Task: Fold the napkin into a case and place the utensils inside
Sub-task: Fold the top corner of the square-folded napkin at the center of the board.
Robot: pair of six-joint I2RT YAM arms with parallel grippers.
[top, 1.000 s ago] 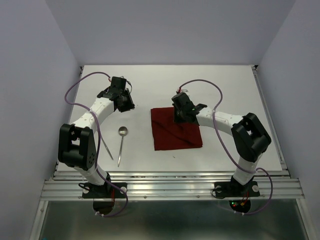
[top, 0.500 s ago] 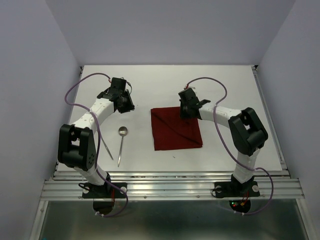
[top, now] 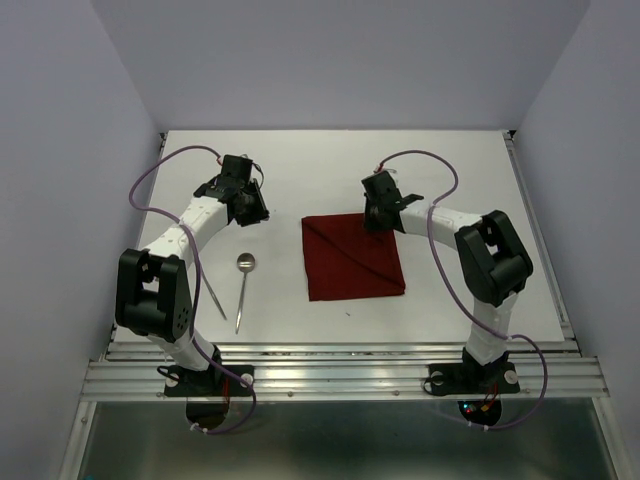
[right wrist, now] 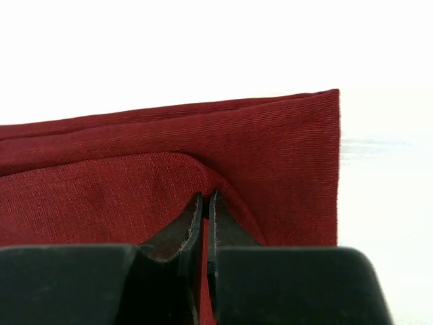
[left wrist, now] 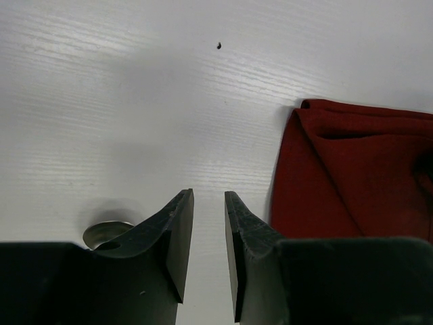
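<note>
The dark red napkin (top: 352, 260) lies folded into a rough square at the table's middle, with a diagonal crease near its far left corner. My right gripper (top: 376, 218) is at the napkin's far edge, shut on a raised fold of the cloth (right wrist: 169, 142); its tips (right wrist: 205, 196) pinch the cloth. My left gripper (top: 250, 211) hangs over bare table left of the napkin, its jaws a little apart and empty (left wrist: 208, 196). The spoon (top: 243, 286) and the thin straight piece (top: 214, 296) lie near the left arm. The spoon's bowl (left wrist: 105, 232) shows beside the left finger, and the napkin (left wrist: 352, 176) to its right.
The white table (top: 330, 160) is boxed in by pale walls on three sides. A metal rail (top: 340, 375) runs along the near edge by the arm bases. Purple cables loop over both arms.
My right gripper has moved back and slightly right across the napkin to its far edge. The left arm and the cutlery have not moved.
</note>
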